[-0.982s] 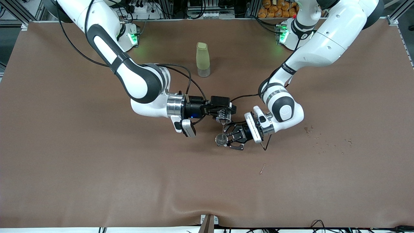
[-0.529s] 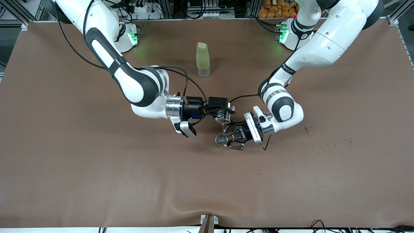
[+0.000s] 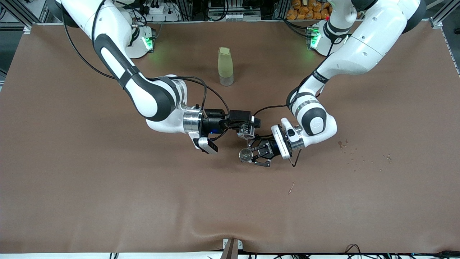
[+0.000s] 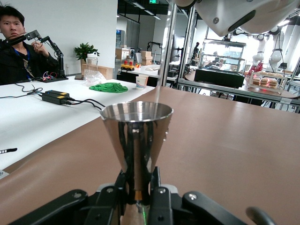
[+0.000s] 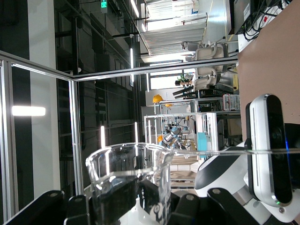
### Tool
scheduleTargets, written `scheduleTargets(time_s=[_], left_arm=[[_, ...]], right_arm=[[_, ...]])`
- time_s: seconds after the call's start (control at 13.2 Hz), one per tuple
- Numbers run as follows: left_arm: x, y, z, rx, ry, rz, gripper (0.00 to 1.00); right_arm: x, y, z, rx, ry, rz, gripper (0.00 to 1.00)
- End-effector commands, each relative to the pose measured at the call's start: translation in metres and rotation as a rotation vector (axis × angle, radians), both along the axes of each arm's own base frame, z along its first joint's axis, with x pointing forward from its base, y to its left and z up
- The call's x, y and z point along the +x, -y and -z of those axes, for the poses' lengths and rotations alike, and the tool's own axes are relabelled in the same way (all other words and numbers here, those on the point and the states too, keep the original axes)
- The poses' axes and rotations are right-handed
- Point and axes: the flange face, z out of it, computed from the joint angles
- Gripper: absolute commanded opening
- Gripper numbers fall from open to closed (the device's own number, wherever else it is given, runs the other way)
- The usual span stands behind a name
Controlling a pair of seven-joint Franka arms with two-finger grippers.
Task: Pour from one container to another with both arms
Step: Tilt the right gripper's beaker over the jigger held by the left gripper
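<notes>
My right gripper (image 3: pixel 247 128) is shut on a clear glass beaker (image 3: pixel 245 131), held tipped on its side in the air just above the jigger. In the right wrist view the beaker (image 5: pixel 129 176) fills the space between the fingers (image 5: pixel 112 201). My left gripper (image 3: pixel 252 155) is shut on the narrow waist of a steel jigger (image 3: pixel 246 154), held upright just over the table's middle. In the left wrist view the jigger's cone (image 4: pixel 137 133) rises from the gripper (image 4: pixel 138 190), and a faint thin line comes down to its rim from above.
A tall pale green bottle (image 3: pixel 225 66) stands farther from the front camera, between the two bases. Dark spill spots (image 3: pixel 342 144) mark the brown cloth toward the left arm's end. A small stick (image 3: pixel 291 187) lies nearer the front camera than the grippers.
The right arm has drawn slightly back toward its own end, shifting the beaker a little with it. The left gripper and jigger have hardly moved.
</notes>
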Motion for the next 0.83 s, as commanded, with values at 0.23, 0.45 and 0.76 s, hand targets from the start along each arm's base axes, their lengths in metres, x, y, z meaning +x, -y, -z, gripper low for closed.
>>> scheduleTargets(time_s=[0.23,0.45,0.76], left_arm=[[0.0022,0.0049,-0.0012,-0.004,0.011,-0.020,0.00],[0.0017,0.0058,-0.0012,-0.004,0.011,-0.019,0.00],[0.0016,0.0051,0.0002,0.001,0.009,-0.022,0.00]], right_arm=[[0.0052,-0.0024,0.0041,-0.039,-0.033,0.056,0.00],[0.0074,-0.0011,0.0044,-0.037,-0.077,0.061,0.00],[0.0099,-0.0007,0.0023,-0.027,-0.145,0.060,0.00]])
